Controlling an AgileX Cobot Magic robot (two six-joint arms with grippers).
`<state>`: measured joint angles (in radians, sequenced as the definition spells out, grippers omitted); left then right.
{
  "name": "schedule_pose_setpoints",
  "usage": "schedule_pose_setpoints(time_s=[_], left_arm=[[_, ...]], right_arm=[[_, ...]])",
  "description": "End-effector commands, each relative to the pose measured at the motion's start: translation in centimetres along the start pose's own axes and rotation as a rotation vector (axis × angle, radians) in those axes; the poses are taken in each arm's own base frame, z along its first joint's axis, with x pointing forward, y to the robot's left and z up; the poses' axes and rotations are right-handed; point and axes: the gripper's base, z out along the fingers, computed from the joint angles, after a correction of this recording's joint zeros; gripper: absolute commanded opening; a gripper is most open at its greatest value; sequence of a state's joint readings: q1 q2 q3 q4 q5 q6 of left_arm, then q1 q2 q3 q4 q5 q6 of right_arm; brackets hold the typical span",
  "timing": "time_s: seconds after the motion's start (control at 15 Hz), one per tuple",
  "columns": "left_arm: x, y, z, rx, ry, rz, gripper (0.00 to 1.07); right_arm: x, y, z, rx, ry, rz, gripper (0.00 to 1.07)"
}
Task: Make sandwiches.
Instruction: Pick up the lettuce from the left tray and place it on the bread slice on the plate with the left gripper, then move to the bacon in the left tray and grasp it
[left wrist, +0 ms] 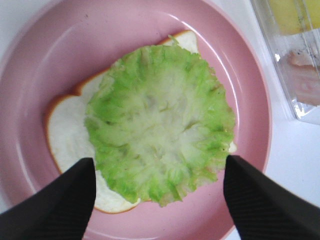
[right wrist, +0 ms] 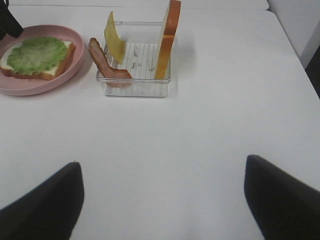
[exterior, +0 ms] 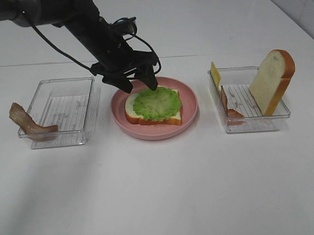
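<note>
A white bread slice [exterior: 146,117] with an orange-brown crust lies on the pink plate [exterior: 190,119], and a ruffled green lettuce leaf [exterior: 156,103] rests on top of it. My left gripper [exterior: 139,84] hovers just above the leaf's far edge, open and holding nothing. In the left wrist view its fingers [left wrist: 55,210] stand wide on either side of the lettuce [left wrist: 160,135]. My right gripper [right wrist: 160,200] is open over bare table, well short of the right tray [right wrist: 135,87]. That tray holds an upright bread slice [exterior: 272,82], a yellow cheese slice [exterior: 215,74] and a bacon strip [exterior: 230,109].
A clear tray [exterior: 61,110] stands left of the plate, with a bacon strip [exterior: 28,124] draped over its left wall. The white table's far right edge [right wrist: 295,45] shows in the right wrist view. The left arm's cables hang over the plate's far side.
</note>
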<state>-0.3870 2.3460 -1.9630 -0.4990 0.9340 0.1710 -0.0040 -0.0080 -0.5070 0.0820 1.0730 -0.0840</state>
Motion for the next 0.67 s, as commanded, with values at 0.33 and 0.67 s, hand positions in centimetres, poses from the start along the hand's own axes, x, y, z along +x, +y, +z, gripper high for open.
schedule_pose_setpoints(time_s=[0.33, 0.67], left_arm=[[-0.6, 1.4, -9.9, -0.135, -0.025, -0.063, 0.71], [0.9, 4.9, -18.1, -0.219, 0.003, -0.155, 0.71]], right_arm=[[0.0, 0.0, -0.1, 0.007, -0.023, -0.007, 0.83], [0.0, 0.0, -0.1, 0.007, -0.023, -0.007, 0.83]])
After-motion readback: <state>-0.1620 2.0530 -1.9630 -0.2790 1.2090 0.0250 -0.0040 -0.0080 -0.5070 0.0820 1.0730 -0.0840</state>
